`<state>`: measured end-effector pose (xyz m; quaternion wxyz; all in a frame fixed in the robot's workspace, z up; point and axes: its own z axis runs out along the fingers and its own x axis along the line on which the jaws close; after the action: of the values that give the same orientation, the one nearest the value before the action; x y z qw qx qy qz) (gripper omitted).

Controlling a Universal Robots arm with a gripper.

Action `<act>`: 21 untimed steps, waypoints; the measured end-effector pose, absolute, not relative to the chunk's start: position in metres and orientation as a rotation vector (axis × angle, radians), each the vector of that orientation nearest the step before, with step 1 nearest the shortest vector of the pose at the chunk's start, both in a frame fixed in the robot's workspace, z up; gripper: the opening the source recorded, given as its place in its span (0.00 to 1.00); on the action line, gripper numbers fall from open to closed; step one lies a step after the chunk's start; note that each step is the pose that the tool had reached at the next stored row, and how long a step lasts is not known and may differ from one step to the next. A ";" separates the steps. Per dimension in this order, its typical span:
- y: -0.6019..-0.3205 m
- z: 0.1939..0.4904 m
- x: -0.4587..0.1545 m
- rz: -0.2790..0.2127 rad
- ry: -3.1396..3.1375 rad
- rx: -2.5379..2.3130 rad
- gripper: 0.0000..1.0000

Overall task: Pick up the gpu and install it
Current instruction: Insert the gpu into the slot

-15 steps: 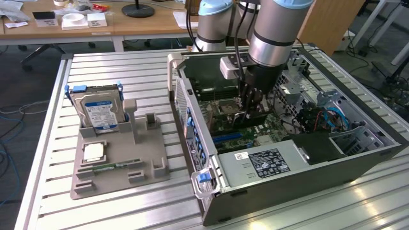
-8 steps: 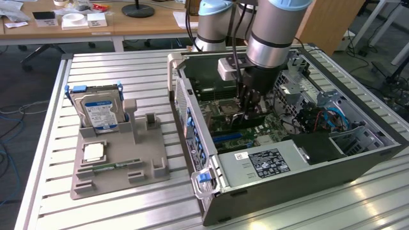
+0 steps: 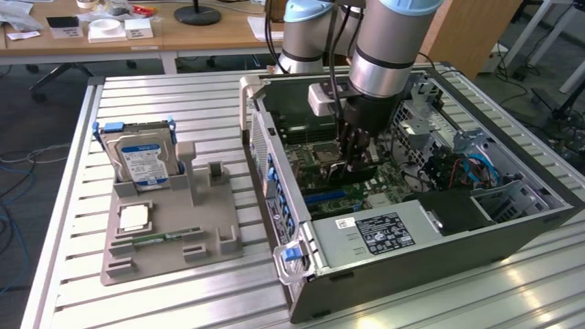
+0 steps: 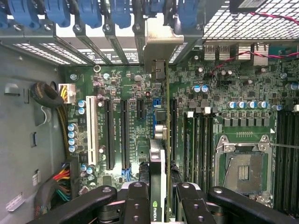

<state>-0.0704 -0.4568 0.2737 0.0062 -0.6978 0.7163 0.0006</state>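
My gripper (image 3: 354, 159) hangs inside the open computer case (image 3: 366, 264), over the motherboard. Its black fingers (image 4: 136, 205) are shut on the gpu (image 4: 162, 154), which I see edge-on: a thin green board with a black cooler. In the exterior view the gpu (image 3: 352, 175) shows as a dark card under the fingers, just above the board. Its silver end bracket (image 4: 161, 44) reaches the case's rear slot openings. The card stands upright, in line with a long slot between the black expansion slots (image 4: 117, 135) and the memory slots (image 4: 196, 140).
A hard drive (image 3: 137, 161) stands in a grey fixture (image 3: 169, 233) on the exterior view's left, with a memory stick (image 3: 164, 238) and a pale chip (image 3: 134, 218). The CPU socket (image 4: 245, 170), blue slot latches (image 4: 88, 11) and cable bundles (image 4: 51, 100) are also in the case.
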 end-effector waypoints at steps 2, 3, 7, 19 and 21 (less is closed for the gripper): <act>-0.458 0.274 -0.071 0.002 2.242 -2.183 0.27; -0.458 0.274 -0.071 0.002 2.242 -2.183 0.27; -0.458 0.274 -0.072 0.002 2.242 -2.183 0.27; -0.459 0.273 -0.078 0.002 2.242 -2.183 0.27; -0.459 0.273 -0.079 0.002 2.242 -2.183 0.27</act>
<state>-0.0790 -0.4594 0.2729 0.0062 -0.6977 0.7164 0.0006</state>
